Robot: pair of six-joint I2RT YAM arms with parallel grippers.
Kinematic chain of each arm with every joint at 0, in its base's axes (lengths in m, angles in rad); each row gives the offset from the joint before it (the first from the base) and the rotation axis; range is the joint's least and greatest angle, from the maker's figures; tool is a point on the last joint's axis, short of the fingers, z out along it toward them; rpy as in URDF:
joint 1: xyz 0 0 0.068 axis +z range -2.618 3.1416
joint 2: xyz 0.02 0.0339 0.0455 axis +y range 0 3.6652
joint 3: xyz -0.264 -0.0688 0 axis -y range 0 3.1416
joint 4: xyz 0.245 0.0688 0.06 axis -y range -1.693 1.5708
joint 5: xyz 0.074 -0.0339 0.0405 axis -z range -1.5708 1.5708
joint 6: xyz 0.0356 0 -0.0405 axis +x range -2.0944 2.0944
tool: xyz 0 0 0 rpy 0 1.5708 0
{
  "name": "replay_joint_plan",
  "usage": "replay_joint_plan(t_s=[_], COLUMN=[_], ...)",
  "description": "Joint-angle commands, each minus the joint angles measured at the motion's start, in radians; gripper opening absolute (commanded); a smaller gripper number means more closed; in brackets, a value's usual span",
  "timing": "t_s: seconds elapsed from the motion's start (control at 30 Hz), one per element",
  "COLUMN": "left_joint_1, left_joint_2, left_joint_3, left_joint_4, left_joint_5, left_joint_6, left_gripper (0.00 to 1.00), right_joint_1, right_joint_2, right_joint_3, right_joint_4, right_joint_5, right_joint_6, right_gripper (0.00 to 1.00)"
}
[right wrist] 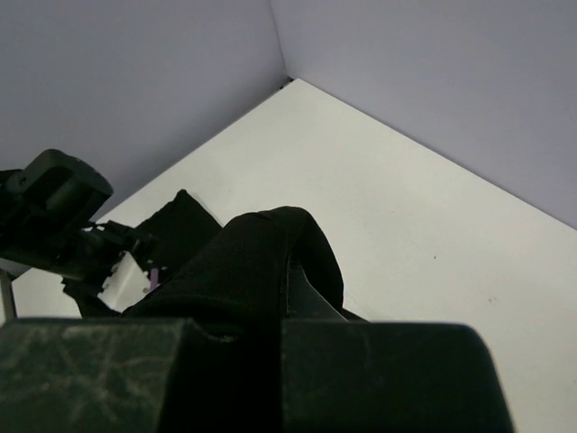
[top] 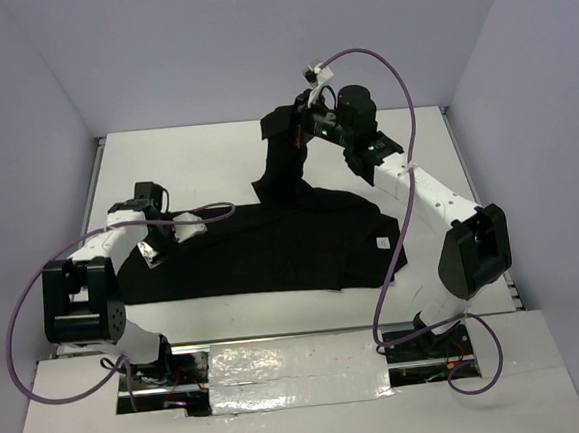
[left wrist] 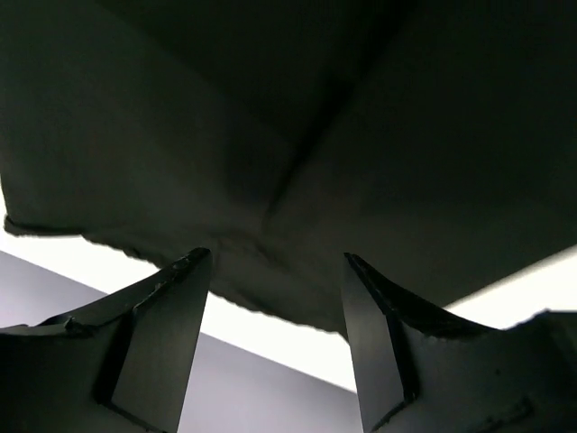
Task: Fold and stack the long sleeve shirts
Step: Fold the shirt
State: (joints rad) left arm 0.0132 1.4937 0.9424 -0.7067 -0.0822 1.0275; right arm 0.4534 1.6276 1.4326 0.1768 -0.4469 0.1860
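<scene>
Nearest you, the left pincer sits low at the left edge of the long sleeve shirt. In its wrist view, its two dark fingers stand well apart, so it is open and holds nothing. The black cloth's ragged edge lies just at the fingertips and fills the view beyond them. A strip of pale tabletop shows between the fingers under that edge.

The shirt's body is spread flat across the middle of the tabletop, running from the left pincer to under the right arm. Its small white tag lies on the cloth near the right end.

Farther back, one sleeve rises off the shirt's far edge, near the middle of the body. It climbs as a narrow black column to the right pincer, which hangs raised over the far part of the tabletop. That pincer is closed on the sleeve and carries it up. From the right wrist camera, you see the black fabric rising in a hump beyond the fingertips, with both fingers in plain view in front of it. A loose end of the sleeve hangs past the pincer on its left side. Behind it, bare tabletop reaches back to the corner where the lilac walls meet.
</scene>
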Motion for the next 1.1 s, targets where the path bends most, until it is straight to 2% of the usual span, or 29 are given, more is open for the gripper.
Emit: replay_joint_plan(t_s=[0.0, 0.1, 0.27, 0.33, 0.47, 0.63, 0.73, 0.77, 0.83, 0.93, 0.97, 1.0, 1.07], left_joint_1=[-0.001, -0.004, -0.005, -0.006, -0.005, -0.031, -0.039, -0.042, -0.047, -0.047, -0.047, -0.047, -0.045], left_joint_2=[0.040, 0.060, 0.082, 0.100, 0.140, 0.120, 0.082, 0.064, 0.065, 0.114, 0.134, 0.137, 0.134], left_joint_3=[0.058, 0.038, 0.001, 0.010, 0.045, 0.007, -0.037, -0.062, -0.073, -0.022, 0.004, 0.012, 0.019], left_joint_4=[0.075, 0.059, 0.124, 0.134, 0.132, 0.096, 0.084, 0.098, 0.148, 0.130, 0.119, 0.109, 0.101], left_joint_5=[0.009, 0.041, 0.038, 0.036, 0.012, 0.050, 0.070, 0.064, 0.029, 0.027, 0.030, 0.033, 0.035], left_joint_6=[-0.043, -0.024, -0.055, -0.082, -0.132, -0.087, -0.035, -0.026, -0.030, -0.082, -0.093, -0.095, -0.087], left_gripper=[0.71, 0.71, 0.69, 0.64, 0.47, 0.52, 0.60, 0.63, 0.63, 0.46, 0.34, 0.29, 0.08], right_joint_1=[-0.001, -0.002, -0.002, -0.002, -0.002, -0.002, -0.002, -0.002, -0.002, -0.002, -0.001, -0.002, -0.005], right_joint_2=[-0.061, -0.071, -0.072, -0.072, -0.072, -0.077, -0.080, -0.077, -0.074, -0.069, -0.071, -0.072, -0.081], right_joint_3=[-0.008, -0.023, -0.020, -0.017, -0.014, -0.018, -0.023, -0.021, -0.020, -0.009, -0.006, -0.006, -0.012], right_joint_4=[0.000, -0.008, -0.028, -0.036, -0.045, -0.063, -0.065, -0.065, -0.068, -0.082, -0.086, -0.089, -0.097], right_joint_5=[-0.003, 0.011, 0.014, 0.013, 0.011, 0.025, 0.031, 0.031, 0.028, 0.027, 0.028, 0.031, 0.042], right_joint_6=[0.006, 0.009, 0.006, 0.004, 0.000, -0.014, -0.019, -0.019, -0.020, -0.022, -0.026, -0.029, -0.042], right_gripper=[0.00, 0.00, 0.00, 0.00, 0.00, 0.00, 0.00, 0.00, 0.00, 0.00, 0.00, 0.00, 0.00])
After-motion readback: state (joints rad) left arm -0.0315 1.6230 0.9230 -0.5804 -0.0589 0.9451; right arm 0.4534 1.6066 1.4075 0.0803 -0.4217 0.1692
